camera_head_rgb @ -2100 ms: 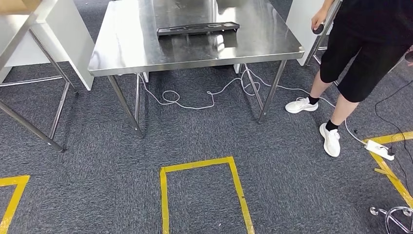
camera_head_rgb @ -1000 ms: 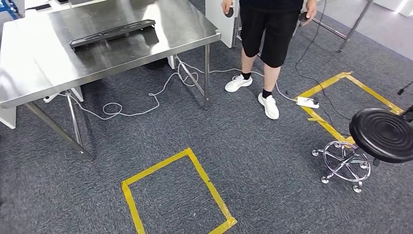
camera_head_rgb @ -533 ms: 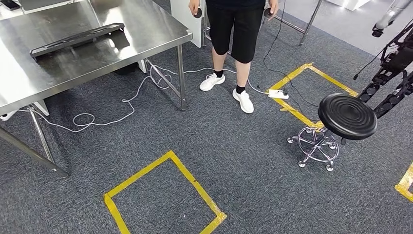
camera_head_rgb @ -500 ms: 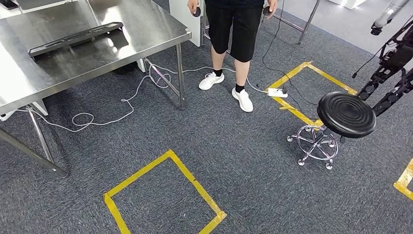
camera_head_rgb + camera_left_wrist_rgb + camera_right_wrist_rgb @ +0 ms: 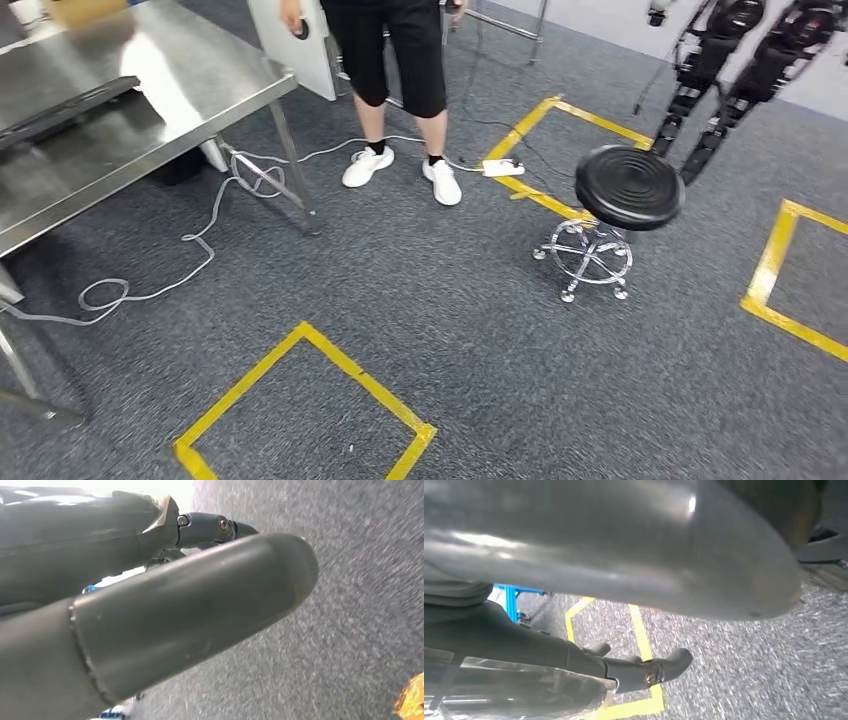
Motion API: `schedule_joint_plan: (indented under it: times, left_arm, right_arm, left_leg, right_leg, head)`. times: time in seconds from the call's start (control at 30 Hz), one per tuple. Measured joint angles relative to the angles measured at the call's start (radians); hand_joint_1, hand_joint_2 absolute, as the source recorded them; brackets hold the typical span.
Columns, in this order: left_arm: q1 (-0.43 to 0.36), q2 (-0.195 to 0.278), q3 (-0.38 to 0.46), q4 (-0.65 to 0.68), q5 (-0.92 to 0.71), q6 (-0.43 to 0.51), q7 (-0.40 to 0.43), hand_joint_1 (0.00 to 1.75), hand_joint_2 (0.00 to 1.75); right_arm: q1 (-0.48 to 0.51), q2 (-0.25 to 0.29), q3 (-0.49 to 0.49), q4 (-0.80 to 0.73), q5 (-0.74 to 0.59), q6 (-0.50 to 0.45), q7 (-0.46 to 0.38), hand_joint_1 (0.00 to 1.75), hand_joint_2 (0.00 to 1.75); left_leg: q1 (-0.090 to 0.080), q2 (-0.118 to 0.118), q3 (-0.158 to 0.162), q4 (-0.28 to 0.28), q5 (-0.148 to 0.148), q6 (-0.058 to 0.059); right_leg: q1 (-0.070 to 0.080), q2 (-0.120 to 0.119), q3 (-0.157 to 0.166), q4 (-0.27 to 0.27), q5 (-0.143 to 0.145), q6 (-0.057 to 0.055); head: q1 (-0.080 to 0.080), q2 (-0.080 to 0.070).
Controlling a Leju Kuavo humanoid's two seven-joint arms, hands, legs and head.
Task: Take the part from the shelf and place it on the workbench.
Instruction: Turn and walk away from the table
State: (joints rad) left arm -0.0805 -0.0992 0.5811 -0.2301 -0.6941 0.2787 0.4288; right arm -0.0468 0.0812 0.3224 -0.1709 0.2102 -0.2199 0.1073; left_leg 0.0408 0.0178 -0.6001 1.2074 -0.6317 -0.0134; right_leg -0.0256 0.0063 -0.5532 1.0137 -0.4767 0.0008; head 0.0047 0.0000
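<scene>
Here the left hand [image 5: 165, 615] hangs over grey carpet in its wrist view, thumb and darker fingers stretched out and apart with nothing between them, so it is open and empty. The right hand [image 5: 624, 580] is the same in its own view, fingers extended above yellow floor tape, holding and touching nothing. In the head view one steel workbench [image 5: 200, 80] sits at ten o'clock, and one long black part [image 5: 60, 108] lies flat on its top near the picture's left edge. One person [image 5: 395, 60] in black shorts and white shoes stands at twelve o'clock, just beside the bench corner. One black round stool [image 5: 628, 187] on a chrome wheeled base stands at two o'clock. Three yellow tape squares mark the carpet, the nearest one [image 5: 300, 335] at six o'clock.
</scene>
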Motion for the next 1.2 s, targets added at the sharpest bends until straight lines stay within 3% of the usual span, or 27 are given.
schedule_joint_plan:
  times: [0.03, 0.1, 0.17, 0.3, 0.37, 0.4, 0.43, 0.47, 0.53, 0.6, 0.63, 0.67, 0.73, 0.77, 0.83, 0.87, 0.9, 0.97, 1.03, 1.1, 1.13, 1.2]
  left_arm:
    - [0.004, 0.003, 0.000, 0.000, 0.001, 0.004, 0.000, 0.00, 0.00]
    - [0.010, 0.009, 0.000, 0.000, 0.005, 0.010, 0.000, 0.00, 0.00]
    - [0.011, 0.010, 0.001, 0.000, 0.007, 0.013, 0.000, 0.00, 0.00]
    - [0.011, 0.010, 0.001, 0.000, 0.007, 0.013, 0.000, 0.00, 0.00]
    - [0.011, 0.011, 0.003, 0.000, 0.014, 0.013, 0.000, 0.00, 0.00]
    - [0.010, 0.012, 0.005, 0.001, 0.019, 0.011, -0.001, 0.00, 0.00]
    - [0.007, 0.011, 0.008, 0.001, 0.023, 0.004, -0.001, 0.00, 0.00]
    - [0.004, 0.011, 0.009, 0.001, 0.024, -0.007, -0.001, 0.00, 0.00]
    - [-0.001, 0.008, 0.011, 0.002, 0.024, -0.029, 0.000, 0.00, 0.00]
    - [-0.001, 0.006, 0.011, 0.002, 0.023, -0.037, 0.000, 0.00, 0.00]
    - [-0.002, 0.005, 0.011, 0.002, 0.023, -0.039, 0.000, 0.00, 0.00]
    - [-0.003, 0.003, 0.011, 0.002, 0.023, -0.040, 0.000, 0.00, 0.00]
    - [-0.006, 0.000, 0.011, 0.002, 0.023, -0.041, 0.000, 0.00, 0.00]
    - [-0.007, -0.001, 0.011, 0.002, 0.023, -0.041, 0.000, 0.00, 0.00]
    - [-0.009, -0.002, 0.012, 0.002, 0.023, -0.042, 0.000, 0.00, 0.00]
    - [-0.011, -0.003, 0.012, 0.002, 0.023, -0.042, 0.000, 0.00, 0.00]
    - [-0.015, -0.004, 0.012, 0.002, 0.023, -0.044, 0.000, 0.00, 0.00]
    - [-0.024, -0.008, 0.012, 0.002, 0.025, -0.051, 0.000, 0.00, 0.00]
    - [-0.029, -0.013, 0.014, 0.002, 0.029, -0.056, 0.000, 0.00, 0.00]
    - [-0.032, -0.018, 0.015, 0.002, 0.024, -0.058, -0.001, 0.00, 0.00]
    - [-0.033, -0.022, 0.015, 0.002, 0.016, -0.058, -0.001, 0.00, 0.00]
    - [-0.035, -0.029, 0.012, 0.002, -0.004, -0.059, -0.001, 0.00, 0.00]
  right_arm:
    - [0.000, 0.001, 0.005, 0.000, 0.008, 0.006, 0.006, 0.00, 0.00]
    - [0.001, 0.002, 0.015, 0.000, 0.023, 0.017, 0.020, 0.00, 0.00]
    - [0.001, 0.002, 0.020, 0.000, 0.029, 0.021, 0.026, 0.00, 0.00]
    - [0.002, 0.002, 0.020, 0.000, 0.029, 0.021, 0.026, 0.00, 0.00]
    - [0.002, 0.001, 0.025, 0.001, 0.032, 0.020, 0.033, 0.00, 0.00]
    - [0.001, -0.002, 0.027, 0.001, 0.031, 0.016, 0.037, 0.00, 0.00]
    - [0.000, -0.007, 0.029, 0.001, 0.019, 0.006, 0.039, 0.00, 0.00]
    - [-0.001, -0.012, 0.027, 0.001, 0.000, -0.004, 0.035, 0.00, 0.00]
    - [-0.004, -0.022, 0.017, 0.001, -0.042, -0.021, 0.023, 0.00, 0.00]
    - [-0.006, -0.025, 0.006, 0.001, -0.057, -0.023, 0.016, 0.00, 0.00]
    - [-0.006, -0.027, 0.003, 0.001, -0.060, -0.023, 0.015, 0.00, 0.00]
    - [-0.005, -0.029, 0.000, 0.001, -0.062, -0.024, 0.015, 0.00, 0.00]
    - [-0.005, -0.033, -0.005, 0.001, -0.063, -0.027, 0.015, 0.00, 0.00]
    - [-0.006, -0.034, -0.006, 0.001, -0.064, -0.028, 0.015, 0.00, 0.00]
    - [-0.008, -0.035, -0.008, 0.001, -0.064, -0.029, 0.014, 0.00, 0.00]
    - [-0.009, -0.036, -0.009, 0.001, -0.065, -0.030, 0.014, 0.00, 0.00]
    - [-0.008, -0.038, -0.011, 0.001, -0.065, -0.034, 0.014, 0.00, 0.00]
    - [-0.008, -0.040, -0.017, 0.002, -0.071, -0.047, 0.009, 0.00, 0.00]
    - [-0.011, -0.041, -0.026, 0.002, -0.083, -0.063, -0.006, 0.00, 0.00]
    - [-0.015, -0.044, -0.041, 0.002, -0.101, -0.076, -0.025, 0.00, 0.00]
    - [-0.016, -0.047, -0.049, 0.002, -0.110, -0.082, -0.031, 0.00, 0.00]
    - [-0.015, -0.054, -0.065, 0.002, -0.124, -0.090, -0.040, 0.00, 0.00]
  left_leg:
    - [-0.001, -0.013, -0.029, 0.058, -0.022, 0.001]
    - [-0.002, -0.020, -0.057, 0.103, -0.020, 0.003]
    - [-0.001, -0.021, -0.056, 0.093, -0.002, 0.004]
    - [-0.001, -0.021, -0.056, 0.091, -0.001, 0.004]
    - [0.000, -0.030, -0.020, 0.003, 0.053, 0.007]
    - [-0.001, -0.045, 0.005, -0.058, 0.083, 0.011]
    - [-0.002, -0.048, 0.029, -0.120, 0.115, 0.023]
    - [-0.005, -0.045, 0.039, -0.148, 0.125, 0.036]
    - [-0.010, -0.009, 0.042, -0.164, 0.130, 0.059]
    - [-0.012, 0.023, 0.040, -0.164, 0.129, 0.060]
    - [-0.013, 0.037, 0.040, -0.164, 0.129, 0.060]
    - [-0.013, 0.050, 0.041, -0.164, 0.128, 0.059]
    - [-0.013, 0.072, 0.045, -0.164, 0.126, 0.054]
    - [-0.015, 0.082, 0.048, -0.164, 0.123, 0.048]
    - [-0.018, 0.101, 0.057, -0.166, 0.117, 0.034]
    - [-0.018, 0.111, 0.063, -0.169, 0.115, 0.026]
    - [-0.015, 0.115, 0.066, -0.170, 0.114, 0.019]
    - [-0.011, 0.075, 0.059, -0.143, 0.088, 0.009]
    - [-0.009, 0.008, 0.013, -0.033, 0.020, 0.007]
    - [-0.009, -0.018, -0.046, 0.087, -0.025, 0.009]
    - [-0.009, -0.020, -0.058, 0.104, -0.017, 0.010]
    - [-0.008, -0.029, -0.031, 0.027, 0.050, 0.015]
  right_leg:
    - [0.004, 0.015, -0.001, 0.000, 0.001, -0.003]
    - [0.009, 0.043, 0.000, 0.001, 0.002, -0.005]
    - [0.010, 0.054, 0.000, 0.001, 0.002, -0.005]
    - [0.010, 0.055, 0.001, 0.001, 0.002, -0.005]
    - [0.010, 0.072, 0.002, 0.003, 0.002, -0.004]
    - [0.012, 0.088, -0.002, 0.005, 0.001, 0.001]
    - [0.014, 0.088, -0.013, 0.017, -0.003, 0.010]
    - [0.015, 0.071, -0.035, 0.050, -0.020, 0.017]
    - [0.014, 0.022, -0.105, 0.174, -0.079, 0.026]
    - [0.011, 0.006, -0.162, 0.289, -0.123, 0.031]
    - [0.010, 0.004, -0.163, 0.297, -0.121, 0.039]
    - [0.008, -0.002, -0.140, 0.256, -0.103, 0.047]
    - [0.007, -0.035, -0.060, 0.113, -0.051, 0.058]
    - [0.010, -0.054, -0.029, 0.054, -0.030, 0.057]
    - [0.019, -0.070, -0.013, 0.013, -0.012, 0.043]
    - [0.024, -0.061, -0.015, 0.010, -0.009, 0.037]
    - [0.020, -0.049, -0.015, 0.008, -0.006, 0.028]
    - [0.009, -0.028, -0.008, 0.002, 0.001, 0.012]
    - [0.005, -0.005, -0.006, 0.000, 0.007, -0.001]
    - [0.012, 0.025, -0.006, 0.000, 0.009, -0.007]
    - [0.014, 0.041, -0.005, 0.000, 0.009, -0.008]
    - [0.016, 0.072, -0.001, 0.001, 0.009, -0.007]
  head:
    - [0.000, 0.000]
    - [0.000, 0.000]
    - [0.000, 0.000]
    - [0.000, 0.000]
    - [-0.001, 0.000]
    - [0.000, 0.000]
    - [0.000, 0.000]
    - [0.003, 0.000]
    - [0.009, 0.000]
    - [0.012, 0.000]
    - [0.012, 0.000]
    - [0.012, 0.000]
    - [0.012, 0.000]
    - [0.012, 0.000]
    - [0.010, 0.000]
    - [0.010, 0.000]
    - [0.009, 0.000]
    - [0.004, 0.000]
    - [-0.001, 0.000]
    - [-0.002, 0.000]
    - [-0.002, 0.000]
    - [-0.002, 0.000]
